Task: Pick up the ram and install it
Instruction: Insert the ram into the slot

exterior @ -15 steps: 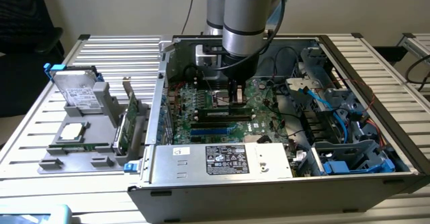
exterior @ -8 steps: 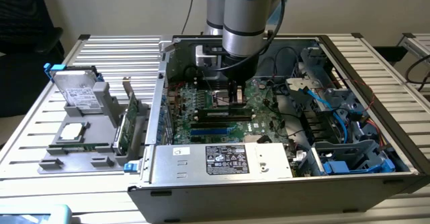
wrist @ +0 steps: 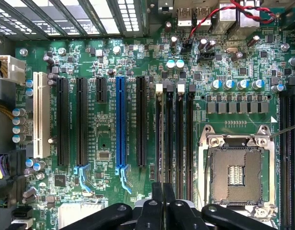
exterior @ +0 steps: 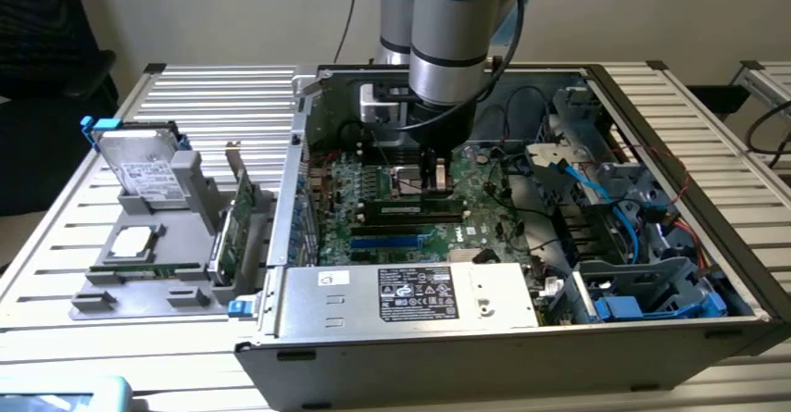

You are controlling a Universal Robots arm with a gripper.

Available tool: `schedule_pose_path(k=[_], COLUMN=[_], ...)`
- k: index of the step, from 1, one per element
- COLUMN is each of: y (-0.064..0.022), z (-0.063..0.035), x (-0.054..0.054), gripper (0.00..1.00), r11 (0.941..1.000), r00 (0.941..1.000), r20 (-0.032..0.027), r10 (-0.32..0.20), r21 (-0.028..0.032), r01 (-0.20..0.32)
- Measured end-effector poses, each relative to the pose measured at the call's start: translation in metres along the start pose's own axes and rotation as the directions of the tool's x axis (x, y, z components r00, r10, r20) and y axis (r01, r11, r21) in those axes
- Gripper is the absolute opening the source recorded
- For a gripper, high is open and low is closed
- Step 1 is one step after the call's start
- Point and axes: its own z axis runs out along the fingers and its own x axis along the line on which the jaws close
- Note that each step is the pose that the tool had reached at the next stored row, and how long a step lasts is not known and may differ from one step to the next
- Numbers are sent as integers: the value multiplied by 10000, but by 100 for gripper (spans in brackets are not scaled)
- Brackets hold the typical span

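A ram [exterior: 402, 209], a narrow green stick with a pale label, stands on edge in the black memory slots of the motherboard [exterior: 370, 185] inside the open computer case. My gripper [exterior: 433, 188] hangs straight down just above its middle. I cannot tell whether the two touch. Seen from the wrist, the gripper [wrist: 162, 191] is shut, its black fingers [wrist: 157, 196] pressed together over the row of memory slots [wrist: 174, 139], and I make out nothing held between them. Another green stick [exterior: 143, 268] rests in the grey fixture outside the case.
The grey fixture [exterior: 185, 199] at the exterior view's left also carries a hard drive [exterior: 143, 167] and a green expansion card [exterior: 241, 213]. Around the gripper are the case walls, the power supply [exterior: 408, 296], cables [exterior: 581, 176] and the open processor socket [wrist: 236, 175].
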Motion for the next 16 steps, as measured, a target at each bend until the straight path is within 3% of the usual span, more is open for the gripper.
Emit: schedule_pose_path(k=[6, 8, 16], y=[0, 0, 0], z=[2, 5, 13], x=[0, -1, -2], gripper=[13, 13, 13], r11=[10000, 10000, 10000], r00=[10000, 10000, 10000], r20=[-3, -38, -36], r10=[0, -40, -62], r21=[11, 25, 28], r01=[0, 40, 62])
